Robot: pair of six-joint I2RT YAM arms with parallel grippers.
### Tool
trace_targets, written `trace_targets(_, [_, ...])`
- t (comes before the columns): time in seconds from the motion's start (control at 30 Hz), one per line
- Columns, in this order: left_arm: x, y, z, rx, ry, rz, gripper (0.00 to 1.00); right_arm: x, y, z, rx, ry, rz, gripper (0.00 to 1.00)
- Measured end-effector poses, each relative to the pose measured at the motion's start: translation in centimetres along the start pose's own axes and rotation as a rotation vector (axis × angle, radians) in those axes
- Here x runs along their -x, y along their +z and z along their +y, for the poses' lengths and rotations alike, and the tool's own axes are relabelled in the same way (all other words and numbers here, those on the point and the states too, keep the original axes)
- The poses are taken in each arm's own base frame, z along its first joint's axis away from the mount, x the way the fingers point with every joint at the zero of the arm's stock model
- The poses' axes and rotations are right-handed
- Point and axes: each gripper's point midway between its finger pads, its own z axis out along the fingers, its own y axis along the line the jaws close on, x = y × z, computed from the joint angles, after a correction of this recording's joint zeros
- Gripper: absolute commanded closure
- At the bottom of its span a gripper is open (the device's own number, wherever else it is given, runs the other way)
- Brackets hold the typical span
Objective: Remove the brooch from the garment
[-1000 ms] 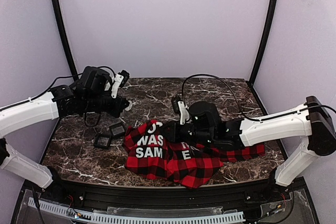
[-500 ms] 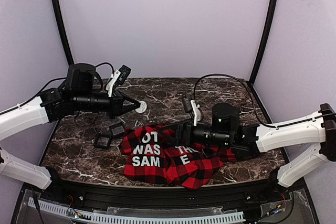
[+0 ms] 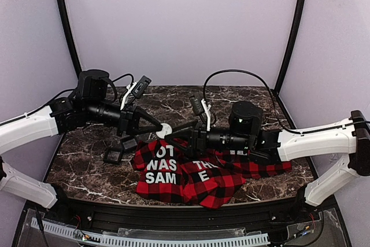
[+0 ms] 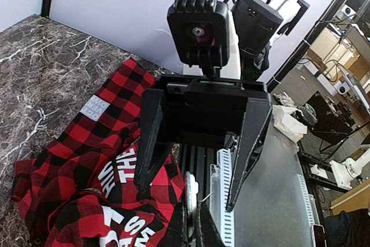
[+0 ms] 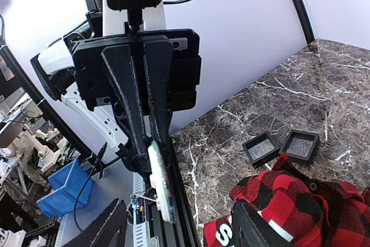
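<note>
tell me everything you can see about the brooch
The brooch is a small round pale white disc that looks hard, like a button. The shut fingers of the left pincer pinch it by its rim and hold it in the air. Both wrist views show it edge-on and roughly upright. It looks lifted clear of the garment, near the garment's far edge. The open right pincer faces it closely, and no touch between them is visible.

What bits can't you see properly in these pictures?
1. The small round pale grey-white brooch: edge-on in both wrist views, tiny in the top view, so its face is unseen.
2. The white block letters on the red-and-black plaid cloth garment: top view, folds and the right arm cut words short.
</note>
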Motion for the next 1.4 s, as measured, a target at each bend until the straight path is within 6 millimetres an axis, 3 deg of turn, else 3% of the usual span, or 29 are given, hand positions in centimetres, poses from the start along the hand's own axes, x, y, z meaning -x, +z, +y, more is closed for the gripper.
trace_targets(0.47, [0.3,0.0,-1.3,-0.082,-0.007,-0.004,0.99,-0.4,0.3,0.7,0.049,-0.001,0.023,0.57])
trace_targets(1.4, [0.2,0.2,-1.4,-0.08,0.008,-0.002,0.99,0.3,0.5,1.2,0.077,0.013,-0.004,0.79])
